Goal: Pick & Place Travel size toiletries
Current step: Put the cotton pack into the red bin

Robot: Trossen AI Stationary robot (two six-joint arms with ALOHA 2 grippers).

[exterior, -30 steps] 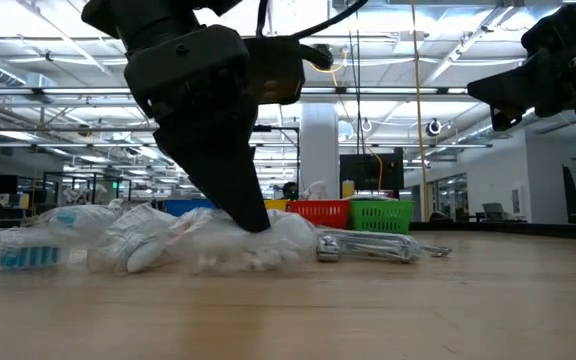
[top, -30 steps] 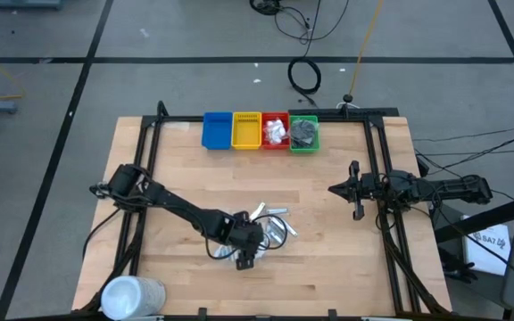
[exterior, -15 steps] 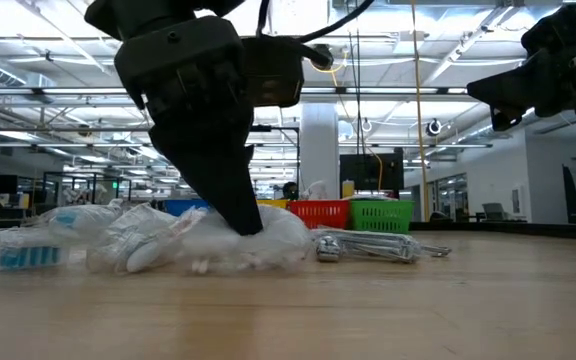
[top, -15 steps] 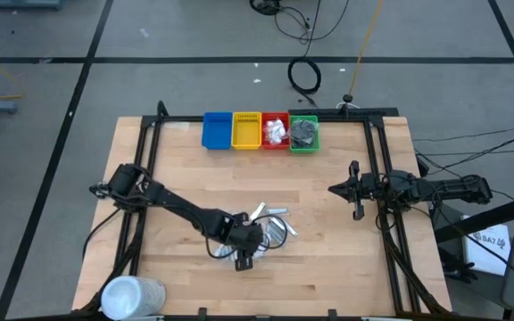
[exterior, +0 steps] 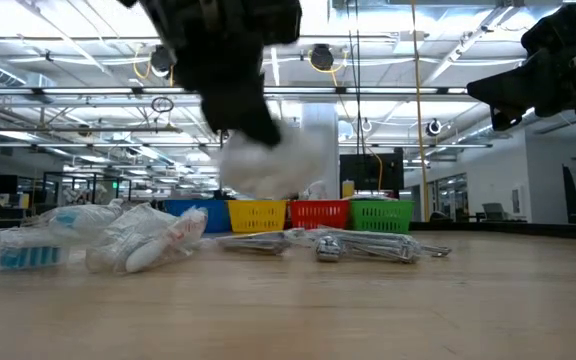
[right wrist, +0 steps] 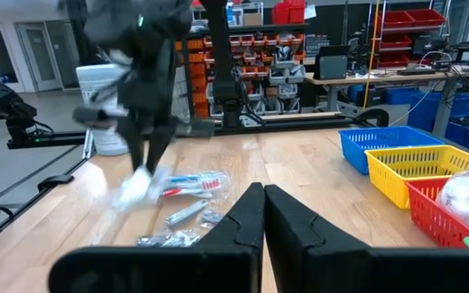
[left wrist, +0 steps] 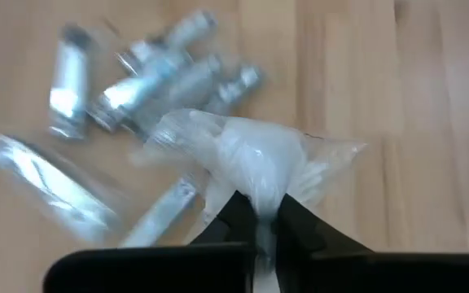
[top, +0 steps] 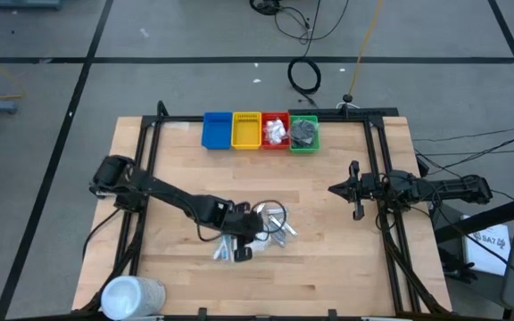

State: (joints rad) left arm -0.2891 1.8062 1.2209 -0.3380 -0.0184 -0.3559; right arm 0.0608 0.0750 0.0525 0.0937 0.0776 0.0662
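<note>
table (top: 328,259): bare wood open right of the pile
bins (top: 260,131): four in a row at the far edge
left claw (left wrist: 260,221): clamped on a white packet (left wrist: 255,163), lifted above the pile
right claw (right wrist: 263,213): together, waiting at the right edge
silver tubes (left wrist: 149,77): lying on the table; no writing legible

Packet (exterior: 268,160) above tubes (exterior: 368,245)

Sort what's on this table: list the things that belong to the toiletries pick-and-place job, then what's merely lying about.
Job:
- crinkly white plastic packet, pinched in left gripper, lifted off table
- short silver tubes
- clear-wrapped blue and red sticks
- blue, yellow, red, green plastic bins

Lying about:
- large white cylinder
- right gripper, parked, jaws shut
</note>
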